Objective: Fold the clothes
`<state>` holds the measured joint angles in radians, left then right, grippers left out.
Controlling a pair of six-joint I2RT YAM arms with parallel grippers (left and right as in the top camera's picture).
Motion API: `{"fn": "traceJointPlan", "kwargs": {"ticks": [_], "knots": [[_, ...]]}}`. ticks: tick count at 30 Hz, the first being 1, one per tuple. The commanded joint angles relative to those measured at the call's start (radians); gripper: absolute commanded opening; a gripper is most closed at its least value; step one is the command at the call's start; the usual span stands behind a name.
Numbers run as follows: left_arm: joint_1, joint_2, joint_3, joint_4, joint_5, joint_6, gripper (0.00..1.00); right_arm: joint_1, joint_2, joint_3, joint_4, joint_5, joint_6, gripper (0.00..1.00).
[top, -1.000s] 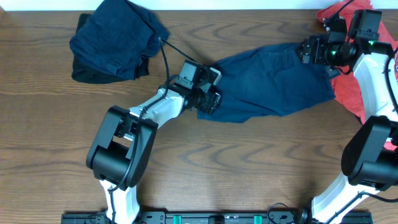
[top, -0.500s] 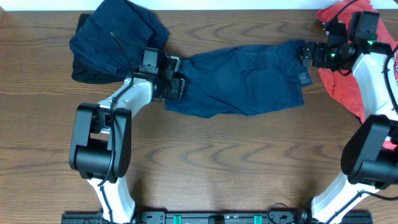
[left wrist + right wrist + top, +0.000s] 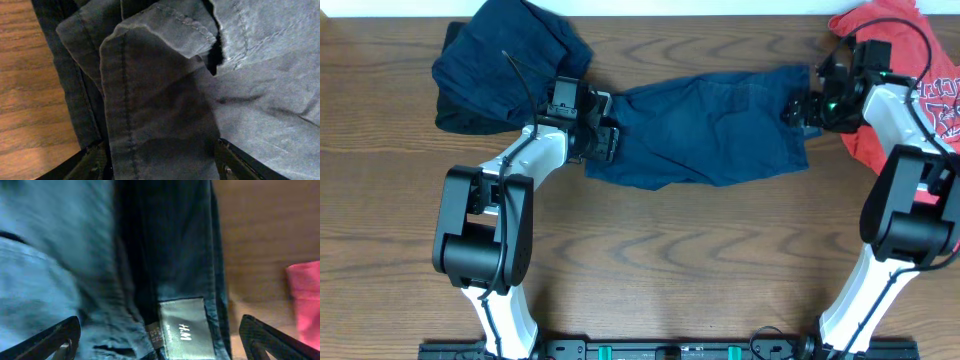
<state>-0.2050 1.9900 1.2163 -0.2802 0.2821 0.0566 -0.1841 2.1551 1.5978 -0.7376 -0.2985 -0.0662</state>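
The navy shorts [image 3: 710,125] lie stretched across the middle of the counter [image 3: 670,260], and I have one hand at each end. My left hand [image 3: 602,135] straddles a thick seamed fold at the left edge. The cloth fills the gap between its fingers, but I cannot tell whether it is squeezing. My right hand [image 3: 798,108] is spread wide over the other end, just above the label [image 3: 181,325], holding nothing. I judge this to be the laying-out step. Next, both hands need a firm pinch on one edge to carry it over. The red T-shirt [image 3: 895,75] and the navy pile [image 3: 505,65] wait aside.
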Motion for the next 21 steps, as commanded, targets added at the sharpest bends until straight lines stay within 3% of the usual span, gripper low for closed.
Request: {"fn": "traceJointPlan", "kwargs": {"ticks": [1, 4, 7, 13, 17, 19, 21], "knots": [[-0.005, 0.024, -0.006, -0.031, -0.004, 0.003, 0.71, -0.008, 0.028, 0.008, -0.018, -0.031, -0.025, 0.99], [-0.005, 0.024, -0.006, -0.03, -0.004, 0.002, 0.71, -0.007, 0.055, 0.008, -0.047, -0.058, -0.024, 0.98], [-0.005, 0.024, -0.006, -0.029, -0.004, 0.002, 0.71, -0.007, 0.084, 0.003, -0.066, -0.13, -0.025, 0.91], [-0.005, 0.024, -0.006, -0.03, -0.004, 0.002, 0.71, 0.006, 0.15, 0.001, -0.092, -0.369, -0.025, 0.71], [-0.005, 0.024, -0.006, -0.03, -0.004, 0.002, 0.71, 0.024, 0.161, 0.001, -0.109, -0.394, -0.026, 0.56], [-0.005, 0.024, -0.006, -0.03, -0.004, 0.002, 0.71, 0.027, 0.161, 0.001, -0.108, -0.393, -0.029, 0.41], [-0.005, 0.024, -0.006, -0.03, -0.004, 0.002, 0.71, 0.023, 0.16, 0.002, -0.103, -0.394, -0.029, 0.16]]}}
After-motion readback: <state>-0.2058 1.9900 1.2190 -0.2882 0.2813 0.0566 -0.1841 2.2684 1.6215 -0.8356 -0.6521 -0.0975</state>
